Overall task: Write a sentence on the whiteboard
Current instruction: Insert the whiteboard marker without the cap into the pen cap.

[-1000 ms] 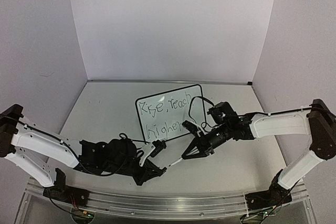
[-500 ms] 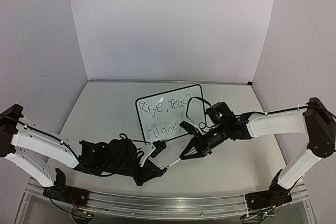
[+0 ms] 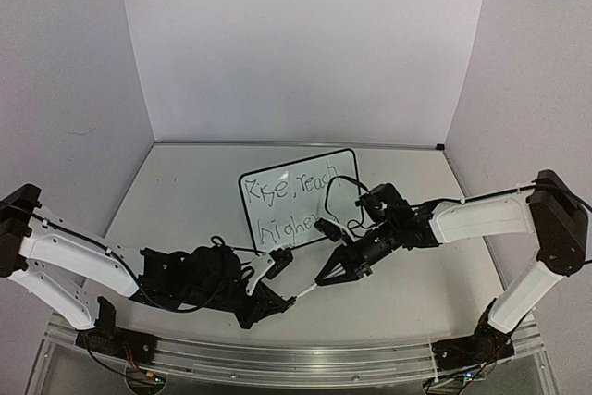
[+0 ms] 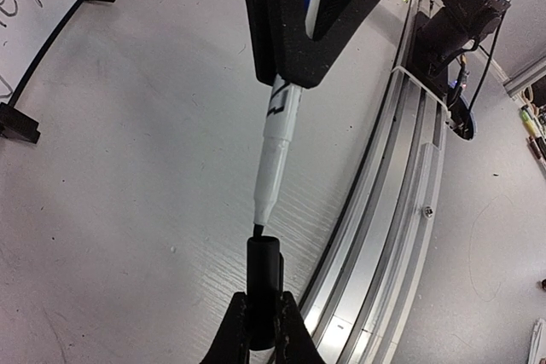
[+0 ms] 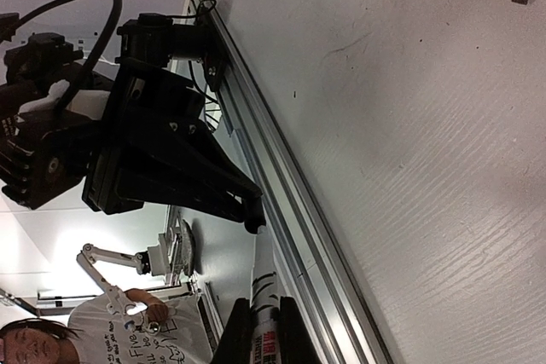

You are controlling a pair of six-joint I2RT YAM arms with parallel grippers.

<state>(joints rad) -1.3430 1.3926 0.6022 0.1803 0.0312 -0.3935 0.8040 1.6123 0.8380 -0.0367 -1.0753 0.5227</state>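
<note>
Plainly, the left gripper [image 4: 263, 317] has its fingers pinched on a short black cap [image 4: 264, 266], open end toward the marker. The right gripper [image 5: 263, 330] is clamped round the barrel of the white marker [image 4: 277, 138], nib aimed at that cap. In the left wrist view the nib sits right at the cap's mouth; whether it has gone in I cannot tell. Each piece is held back from its meeting end and on one line, which leaves room for the two to slide together, so I judge this to be the capping step. The arms meet low over the table [image 3: 185, 201], beside the front rail [image 4: 401, 176]. Just beyond them the whiteboard [image 3: 268, 208] sits mid-table, with both sets of fingertips clear of it. The sentence [image 3: 296, 190] fills it in two lines, so the writing looks done.
</note>
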